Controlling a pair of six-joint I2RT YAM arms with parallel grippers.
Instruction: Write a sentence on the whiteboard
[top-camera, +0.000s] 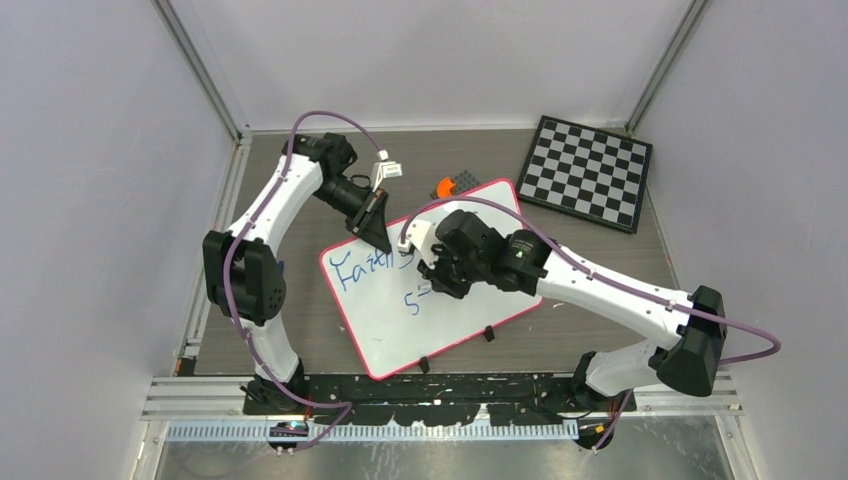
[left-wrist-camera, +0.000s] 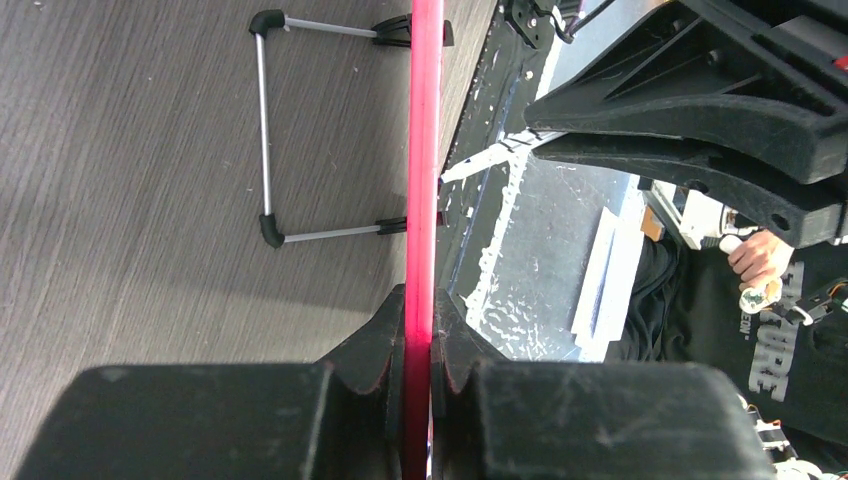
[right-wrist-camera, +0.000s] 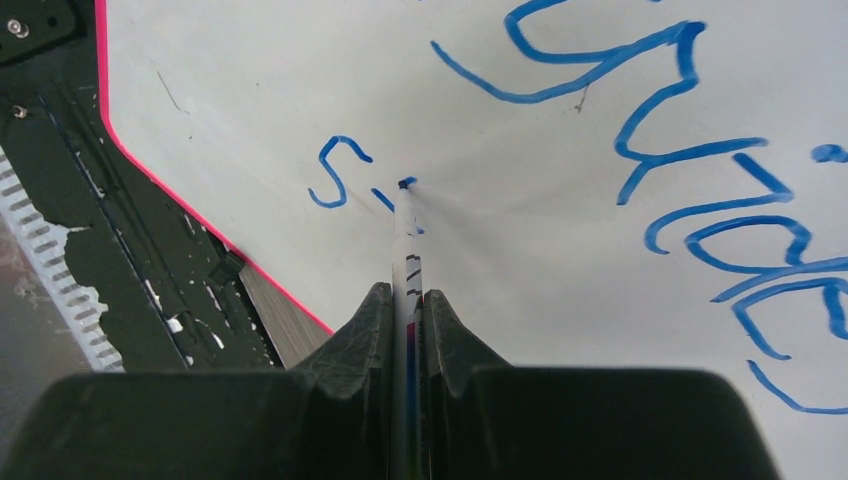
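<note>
left gripper (left-wrist-camera: 420, 330) tight on whiteboard (left-wrist-camera: 424, 150) rim, right gripper (right-wrist-camera: 406, 310) tight on marker (right-wrist-camera: 404, 225) (tip on the board)

The whiteboard (top-camera: 440, 320) is showing a smooth white face with a soft sheen, its rim (left-wrist-camera: 424, 150) looking like glossy red-pink plastic. Its wire stand (left-wrist-camera: 265, 130) is reading as bare silvery metal with black rubbery end caps. The worktop (left-wrist-camera: 120, 150) is presenting a matt grey wood-grain finish, finely streaked. The left claw (left-wrist-camera: 420, 300) and right claw (right-wrist-camera: 406, 295) are both looking like matt black plastic, faintly scratched, the marker (right-wrist-camera: 406, 225) is showing a smooth white plastic barrel, and the chessboard (top-camera: 588, 172) is looking matt.
</note>
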